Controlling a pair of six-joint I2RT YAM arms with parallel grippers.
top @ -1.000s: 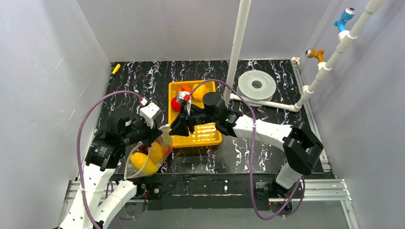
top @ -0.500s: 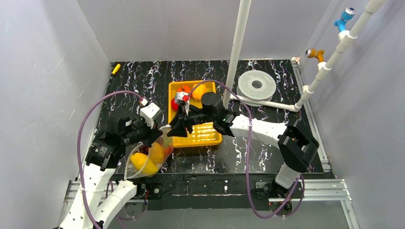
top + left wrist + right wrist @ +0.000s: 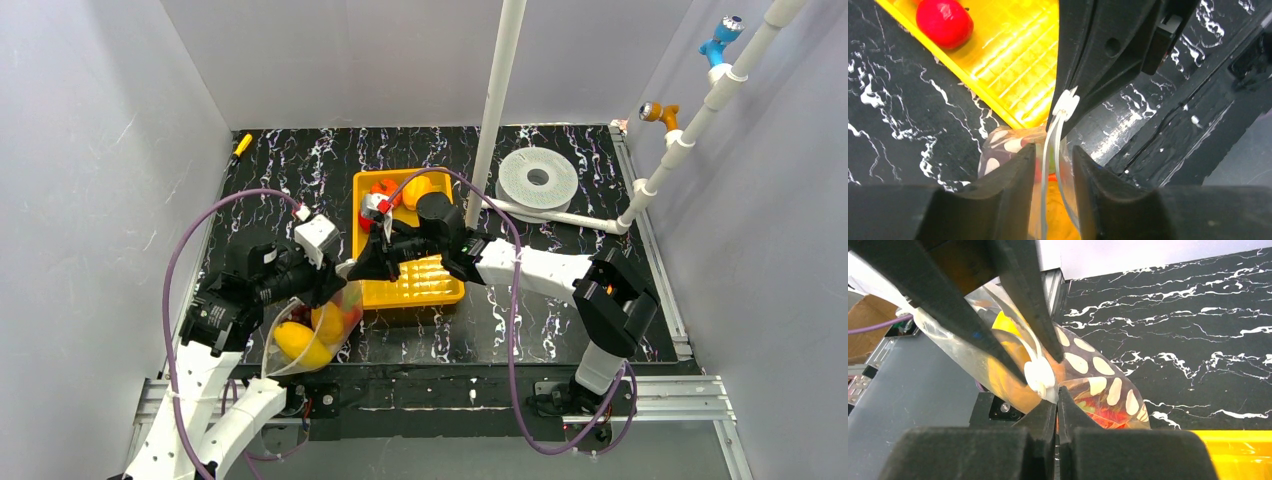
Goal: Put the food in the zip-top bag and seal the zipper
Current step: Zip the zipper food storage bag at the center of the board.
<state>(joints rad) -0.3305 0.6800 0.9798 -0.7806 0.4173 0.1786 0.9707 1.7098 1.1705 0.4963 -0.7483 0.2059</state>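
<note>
The zip-top bag sits tilted at the table's front left, holding yellow, orange and red food. My left gripper straddles the bag's mouth. In the left wrist view its jaws stand a narrow gap apart, with the two zipper strips loose between them. My right gripper is shut on the bag's mouth edge, right beside a white tab at the zipper's end. More food lies in the yellow tray: a red piece and orange pieces.
A white upright pole stands to the right of the tray, with a white disc to its right. A pipe with blue and orange fittings runs along the right wall. A small yellow object lies far left. The bag overhangs the table's front edge.
My right gripper has barely moved and has now shut on the bag's edge. The bag has shifted slightly. The left arm has hardly moved.
</note>
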